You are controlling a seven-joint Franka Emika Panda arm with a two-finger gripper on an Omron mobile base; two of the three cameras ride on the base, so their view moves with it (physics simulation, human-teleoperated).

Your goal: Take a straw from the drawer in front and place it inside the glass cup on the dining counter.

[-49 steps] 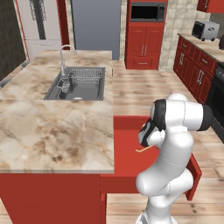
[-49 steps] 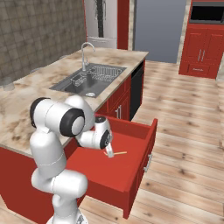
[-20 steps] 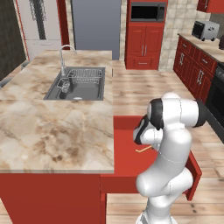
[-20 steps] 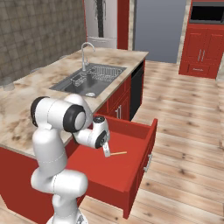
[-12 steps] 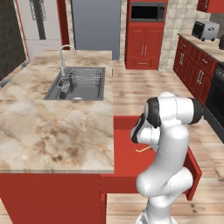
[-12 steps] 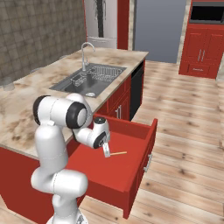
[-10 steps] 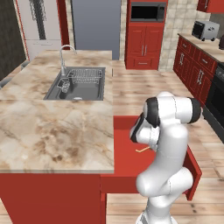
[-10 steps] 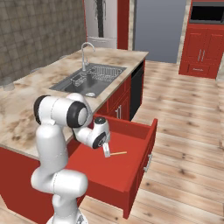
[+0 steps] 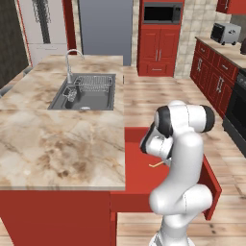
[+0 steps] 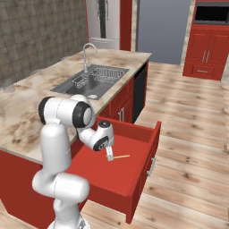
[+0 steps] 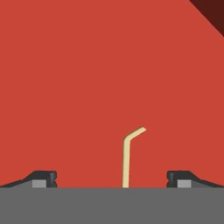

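The drawer (image 10: 112, 179) stands pulled out from the dining counter (image 10: 27, 103), its red floor (image 9: 139, 173) bare apart from the straw. The straw (image 10: 120, 157) is a thin pale stick with a bent tip, lying flat near the middle of the drawer (image 11: 87, 65). My gripper (image 10: 109, 155) points down into the drawer right over the straw's end. In the hand view my gripper (image 11: 111, 177) is open, its tips on either side of the straw (image 11: 127, 159), holding nothing. A faint see-through shape at the counter's far left edge looks like the glass cup (image 10: 6, 86).
A steel sink (image 9: 86, 91) with a faucet (image 9: 72, 55) is set in the counter beyond the drawer. The drawer's front panel (image 10: 145, 167) juts into the wooden floor. Red cabinets (image 9: 211, 77) and a black stove line the right wall.
The hand has sunk slightly and edged a little further over the straw inside the drawer. The jaws have stayed open and the straw has not moved.
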